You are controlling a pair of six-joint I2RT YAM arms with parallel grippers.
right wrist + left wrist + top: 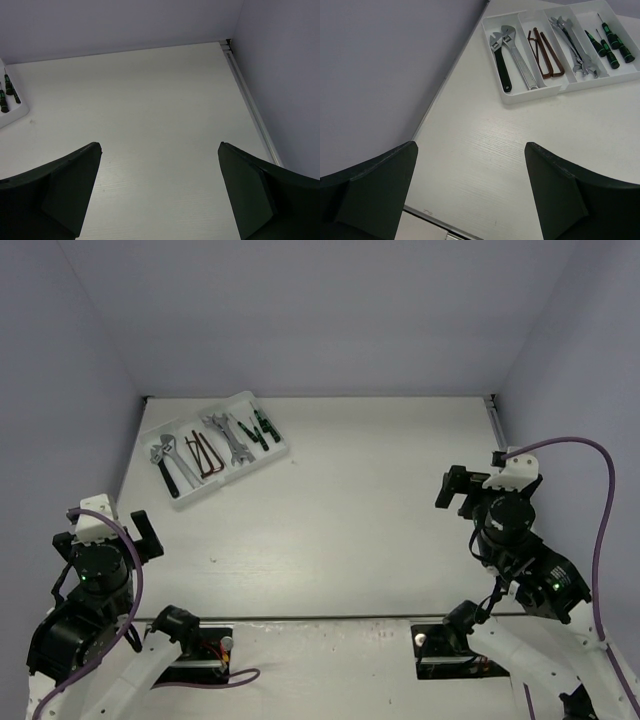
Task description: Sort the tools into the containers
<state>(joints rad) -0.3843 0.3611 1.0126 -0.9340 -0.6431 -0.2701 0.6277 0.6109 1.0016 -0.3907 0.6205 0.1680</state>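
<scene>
The white tray (pixel 240 476) lies at the far left of the table with all the tools I can see lying in its long compartments. From the left they are two adjustable wrenches (pixel 502 55), one black-handled, then brown hex keys (pixel 547 52), silver open-end wrenches (pixel 575 47) and black screwdrivers (pixel 610 45) with green marks. My left gripper (pixel 470 150) hovers open and empty over bare table, well short of the tray (pixel 535 95). At the right side my right gripper (pixel 159 147) is also open and empty. Its view catches only the tray's corner (pixel 15 116) with the screwdrivers (pixel 7 92).
Lilac walls close in the table on the left, back and right. A metal rail (pixel 252 107) runs along the right wall's foot. Both arm bases sit at the near edge, and a purple cable (pixel 590 455) loops above the right arm.
</scene>
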